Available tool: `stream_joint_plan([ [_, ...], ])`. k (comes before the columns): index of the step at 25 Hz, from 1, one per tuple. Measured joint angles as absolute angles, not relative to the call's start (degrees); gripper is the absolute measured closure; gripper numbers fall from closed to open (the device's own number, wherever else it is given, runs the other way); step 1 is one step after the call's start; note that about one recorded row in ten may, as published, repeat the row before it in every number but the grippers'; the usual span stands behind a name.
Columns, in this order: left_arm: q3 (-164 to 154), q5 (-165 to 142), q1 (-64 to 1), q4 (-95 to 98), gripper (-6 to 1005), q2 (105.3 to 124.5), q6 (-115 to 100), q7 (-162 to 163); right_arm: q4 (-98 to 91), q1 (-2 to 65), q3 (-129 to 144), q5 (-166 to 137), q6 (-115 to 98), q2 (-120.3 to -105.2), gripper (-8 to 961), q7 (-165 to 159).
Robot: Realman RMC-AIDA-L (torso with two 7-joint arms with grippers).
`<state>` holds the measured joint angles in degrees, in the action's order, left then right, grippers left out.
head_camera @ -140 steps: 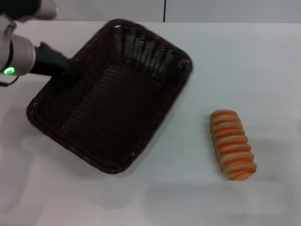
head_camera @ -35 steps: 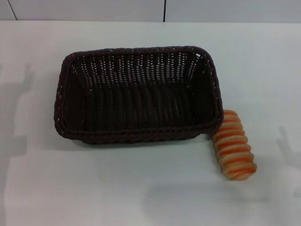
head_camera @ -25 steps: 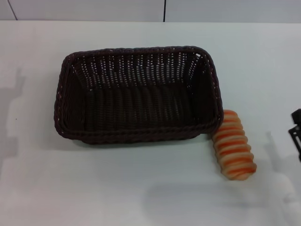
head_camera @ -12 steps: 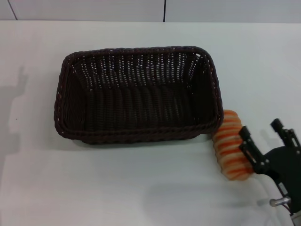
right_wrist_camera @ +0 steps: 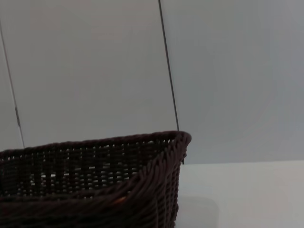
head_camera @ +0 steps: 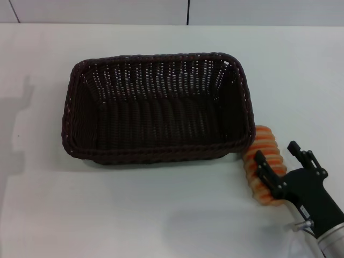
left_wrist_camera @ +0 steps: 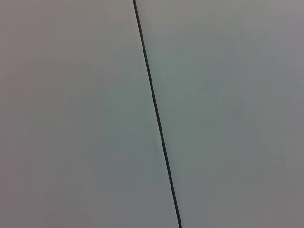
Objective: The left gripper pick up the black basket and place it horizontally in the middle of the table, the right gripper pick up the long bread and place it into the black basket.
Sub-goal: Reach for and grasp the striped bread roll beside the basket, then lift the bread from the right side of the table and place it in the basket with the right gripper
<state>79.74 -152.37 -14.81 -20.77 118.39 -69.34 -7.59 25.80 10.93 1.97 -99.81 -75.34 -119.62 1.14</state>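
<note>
Right tool [head_camera: 280, 159] is down at the near right of the worktop [head_camera: 161, 215], and I read its two black fingers as spread apart, one finger [head_camera: 264, 166] lying over the near half of the long bread [head_camera: 260, 156], the other finger [head_camera: 303, 157] standing off the bread's right side. Nothing is clamped between them; I cannot tell whether the left one touches the crust. Its black body runs back toward me into the silver-grey arm [head_camera: 333, 241] at the lower right corner.

Moving outward, I see the long bread lying on the worktop, tan with orange stripes, its far end right up against the near right corner of the black basket [head_camera: 156, 107]. It sits outside the basket, not in it.

That basket rests flat in the middle of the worktop with its long side running left to right, open side up, and its inside shows only weave. From the right wrist view I get the basket's corner and braided rim [right_wrist_camera: 156, 159] close up, with white worktop [right_wrist_camera: 247, 194] beside it and a pale panelled wall behind.

Left tool shows in none of my views; its wrist camera gives me only a pale panel crossed by a thin dark seam [left_wrist_camera: 156, 118].
</note>
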Motion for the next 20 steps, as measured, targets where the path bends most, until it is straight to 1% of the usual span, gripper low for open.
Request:
stream_joint_plan([
  [11, 79.71, -152.41, -15.16, -20.74, 206, 118.39, -69.34, -7.56, 26.72, 13.79, 0.09, -99.52, -67.41, -119.62, 147, 0.89],
  [14, 79.71, -152.41, -15.2, -20.85, 206, 118.39, -69.34, -7.55, 26.96, 13.47, -0.62, -99.52, -67.33, -119.53, 245, 0.88],
  [16, 79.71, -152.42, -15.2, -21.03, 206, 118.39, -69.34, -7.55, 26.98, 13.21, -0.75, -99.5, -68.08, -119.45, 268, 0.86],
  [20, 79.66, -152.42, -15.21, -20.99, 206, 118.39, -69.35, -7.55, 26.95, 10.67, -0.48, -99.68, -76.57, -119.43, 313, 1.52],
])
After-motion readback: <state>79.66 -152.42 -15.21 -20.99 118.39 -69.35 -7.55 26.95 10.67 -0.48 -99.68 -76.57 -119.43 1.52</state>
